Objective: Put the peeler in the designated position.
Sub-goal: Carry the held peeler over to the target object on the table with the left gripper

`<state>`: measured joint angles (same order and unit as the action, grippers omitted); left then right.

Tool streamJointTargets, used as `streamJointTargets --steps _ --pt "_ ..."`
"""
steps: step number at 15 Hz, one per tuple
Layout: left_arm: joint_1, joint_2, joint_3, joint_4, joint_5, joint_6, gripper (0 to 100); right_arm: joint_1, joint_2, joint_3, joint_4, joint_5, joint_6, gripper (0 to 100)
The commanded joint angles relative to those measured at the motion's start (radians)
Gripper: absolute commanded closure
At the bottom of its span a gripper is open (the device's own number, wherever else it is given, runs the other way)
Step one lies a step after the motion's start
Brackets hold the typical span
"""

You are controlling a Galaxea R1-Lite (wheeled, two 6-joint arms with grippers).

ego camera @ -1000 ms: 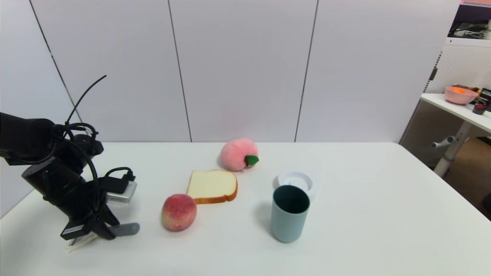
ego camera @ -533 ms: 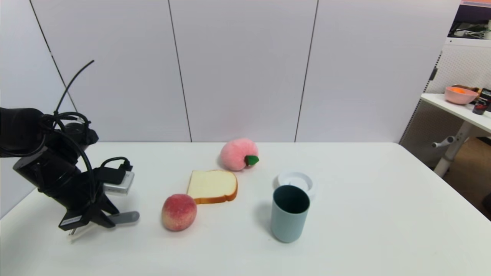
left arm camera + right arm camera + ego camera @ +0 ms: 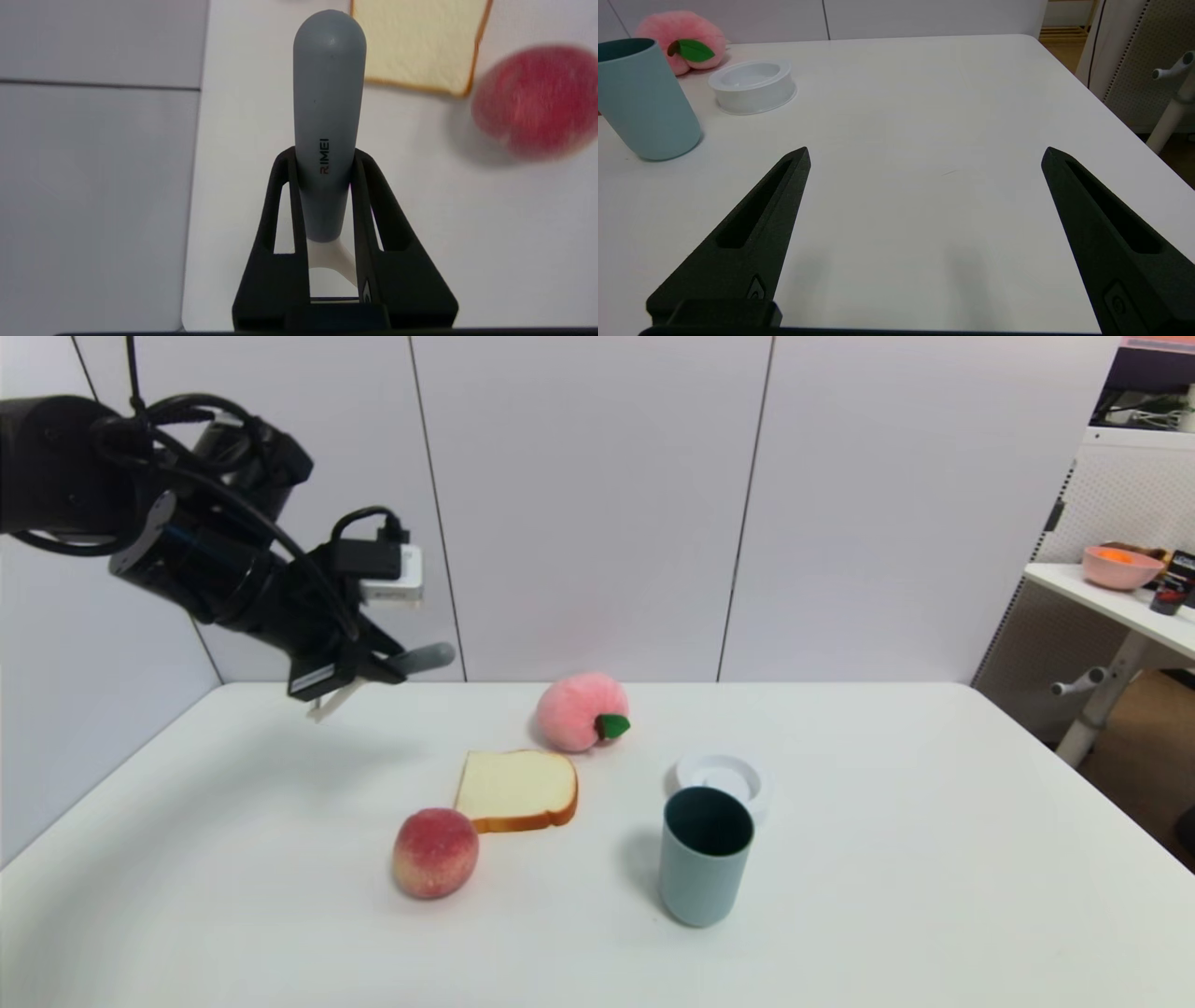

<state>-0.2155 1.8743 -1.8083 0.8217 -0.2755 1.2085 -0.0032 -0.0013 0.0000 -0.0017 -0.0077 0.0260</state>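
Left gripper held the peeler clamped in its fingers, raised well above the tabletop, left of the bread. Right gripper idle, fingers spread wide, near the cup.

A bread slice lies between a red peach and a plush peach, near a blue cup.
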Motion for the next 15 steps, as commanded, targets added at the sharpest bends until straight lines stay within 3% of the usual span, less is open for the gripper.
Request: streamJointTargets --steps 1,5,9,15 --pt "-0.209 0.121 -0.167 -0.049 0.013 -0.149 100 0.0 0.001 0.002 0.0 0.0 0.0 0" --pt "-0.317 0.195 -0.167 -0.345 0.002 -0.222 100 0.0 0.001 0.002 0.0 0.0 0.0 0" --pt "-0.387 0.315 -0.167 -0.65 -0.077 -0.351 100 0.0 0.001 0.002 0.0 0.0 0.0 0" --pt "-0.42 0.505 -0.172 -0.986 -0.191 -0.523 100 0.0 0.001 0.002 0.0 0.0 0.0 0"
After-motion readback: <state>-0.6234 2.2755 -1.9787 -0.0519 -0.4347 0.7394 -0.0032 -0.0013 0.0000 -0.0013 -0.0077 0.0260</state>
